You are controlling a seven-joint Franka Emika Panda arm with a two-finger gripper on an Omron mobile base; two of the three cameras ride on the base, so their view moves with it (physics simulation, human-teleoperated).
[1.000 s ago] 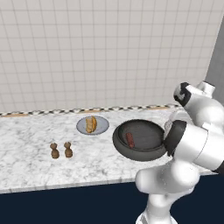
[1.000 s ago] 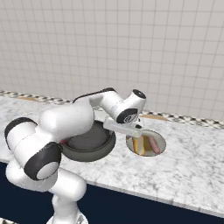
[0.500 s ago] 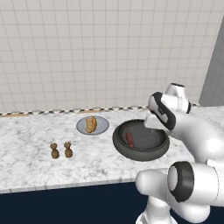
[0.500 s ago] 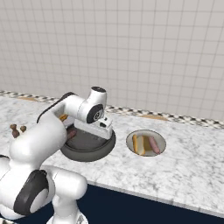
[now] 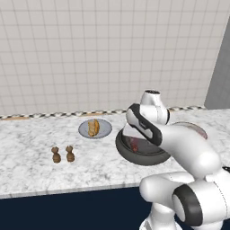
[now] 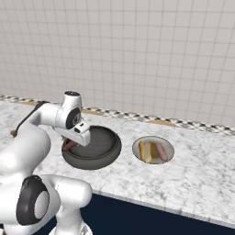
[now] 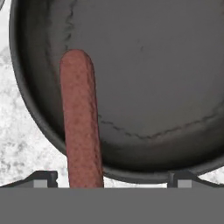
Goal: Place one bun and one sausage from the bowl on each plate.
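The jaws (image 7: 109, 181) stand spread wide apart, grasping nothing, their two tips low at either side of the hand view. Between them lies a sausage (image 7: 81, 118) resting in the bowl (image 7: 157, 78), its near end across the bowl's rim. The arm (image 6: 55, 117) bends over from the base and the hand hangs low over the near left side of the bowl (image 6: 103, 156), with the sausage (image 6: 69, 146) poking out beside it. The bowl sits on a white marbled surface (image 6: 202, 183). Right of the bowl, a plate (image 6: 140, 142) holds a bun (image 6: 145, 151) and a sausage (image 6: 161, 152). Left of the bowl, another plate (image 5: 83, 131) holds a bun (image 5: 93, 127); two brown shakers (image 5: 63, 154) stand further left. Behind rises a pale tiled wall (image 5: 90, 49).
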